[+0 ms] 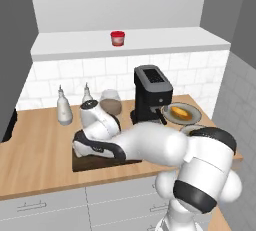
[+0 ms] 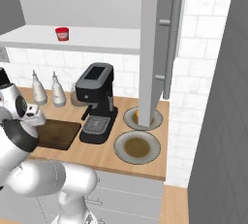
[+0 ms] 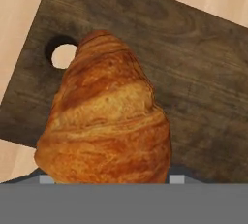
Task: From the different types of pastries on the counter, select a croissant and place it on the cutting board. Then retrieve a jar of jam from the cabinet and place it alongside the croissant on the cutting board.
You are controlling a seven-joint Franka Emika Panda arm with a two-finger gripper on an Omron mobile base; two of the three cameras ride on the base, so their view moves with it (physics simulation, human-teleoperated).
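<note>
The orange-brown croissant (image 3: pixel 106 121) looms large in the hand view, held between my gripper's (image 3: pixel 110 179) two fingertips, which are shut on it. It hangs just over the dark brown cutting board (image 3: pixel 193 72), near the end with the pale hole. That board lies on the wooden counter (image 1: pixel 40 150) under my hand, and its front edge (image 1: pixel 87 165) shows below the arm. The small red jar of jam (image 1: pixel 118 38) stands on the white shelf of the cabinet (image 1: pixel 175 37), high above the counter.
A black coffee machine (image 1: pixel 152 92) stands right of the board. Beyond it a plate holds the paler oval pastry (image 1: pixel 180 112), and a second plate (image 2: pixel 137 146) lies nearer. Two white bottles (image 1: pixel 64 107) and a clear jar of brown contents (image 1: pixel 111 102) stand behind the board. The cabinet door (image 2: pixel 157 48) hangs open.
</note>
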